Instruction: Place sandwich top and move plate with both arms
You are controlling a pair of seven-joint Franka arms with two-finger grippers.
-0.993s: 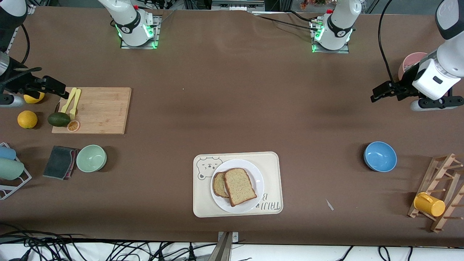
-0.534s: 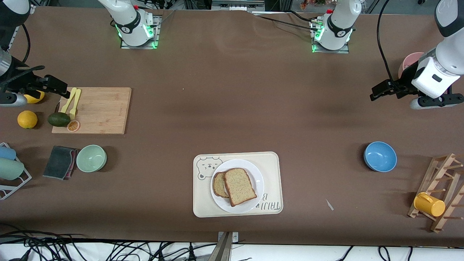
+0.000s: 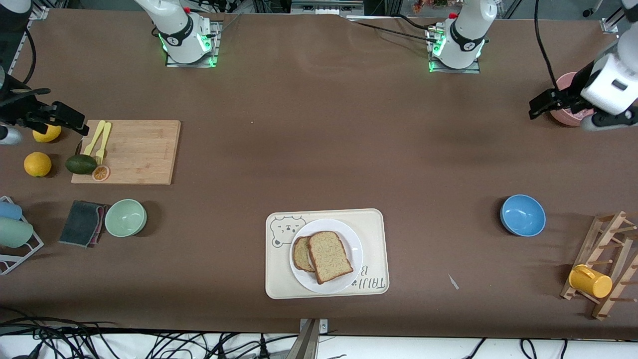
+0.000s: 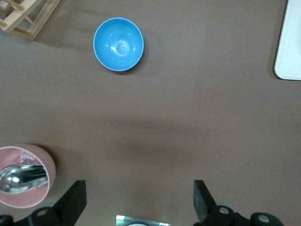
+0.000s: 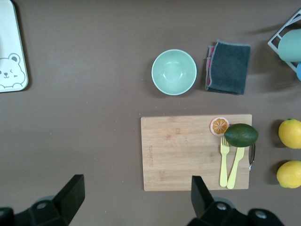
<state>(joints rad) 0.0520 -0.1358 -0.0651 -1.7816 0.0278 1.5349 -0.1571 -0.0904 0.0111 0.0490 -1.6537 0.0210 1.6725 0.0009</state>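
Already sandwich top on plate, hands open

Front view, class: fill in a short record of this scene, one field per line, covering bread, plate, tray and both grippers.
sandwich top: lying on the plate, overlapping a second slice
plate: on the tray
tray: near the table's front edge, midway between the arms
left gripper: open, beside the pink cup
right gripper: open, by the cutting board
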